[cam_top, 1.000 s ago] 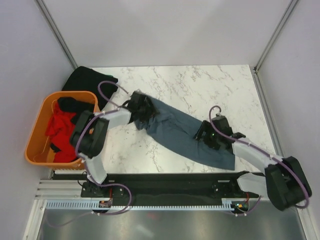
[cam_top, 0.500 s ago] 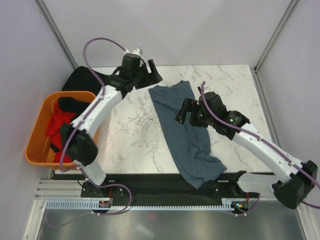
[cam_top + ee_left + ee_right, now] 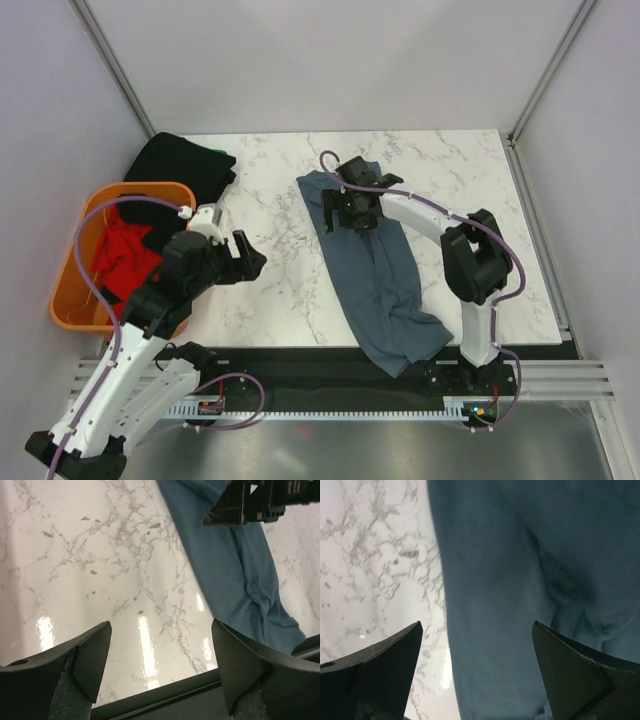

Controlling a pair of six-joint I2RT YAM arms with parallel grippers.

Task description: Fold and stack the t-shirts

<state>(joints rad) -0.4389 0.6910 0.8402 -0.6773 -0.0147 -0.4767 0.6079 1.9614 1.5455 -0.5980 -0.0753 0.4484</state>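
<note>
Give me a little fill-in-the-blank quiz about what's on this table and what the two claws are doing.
The red t-shirt lies in the ___ basket.
The black t-shirt lies at the table's far ___ corner.
The right gripper hovers over the blue-grey t-shirt with its jaws ___.
Missing words: orange, left, open.

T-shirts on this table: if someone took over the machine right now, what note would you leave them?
Left tool: open, empty, over the bare table.
Right tool: open, empty, over the far end of the blue-grey t-shirt.
That shirt lies rumpled and only partly folded, its near end at the table's front edge. The black t-shirt is folded at the far left corner; the red t-shirt is in the orange basket.
Done: black t-shirt folded.
Left: fold the rest, stack.
</note>
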